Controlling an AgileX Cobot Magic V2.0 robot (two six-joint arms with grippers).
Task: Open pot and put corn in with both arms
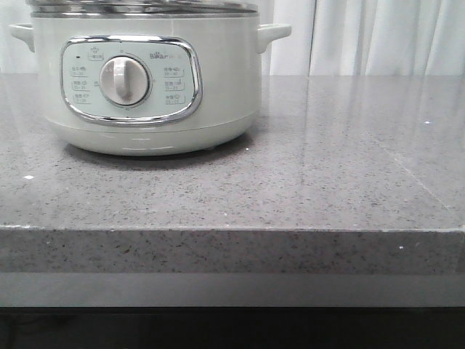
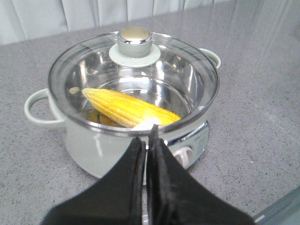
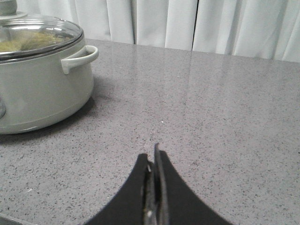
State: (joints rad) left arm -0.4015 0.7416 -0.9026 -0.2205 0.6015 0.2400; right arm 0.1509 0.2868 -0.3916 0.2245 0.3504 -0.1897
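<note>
Sitting on the grey speckled worktop [image 1: 305, 182], toward the left in the front view: pot [image 1: 145, 80], dial and panel facing the camera, two side handles out to either side. Covered by a glass lid [image 2: 187, 79] with a round knob [image 2: 134, 40] on top, seated on the steel rim. Lying inside, seen through the glass from the left wrist: corn [image 2: 126, 107], slanted across the shiny bowl, pale stub end toward the front wall.

Hovering above and in front of the pot: left gripper [image 2: 149, 140], jaws clenched together with nothing between them, tips just over the near rim and close to the cob's stub end, yet separated from it by the lid. Whether the tips actually touch the lid: hard to tell from this angle.

Hanging over bare worktop well to the right of the pot: right gripper [image 3: 153, 161], jaws likewise pressed closed and empty, far from the corn. White curtains [image 3: 187, 23] behind.
</note>
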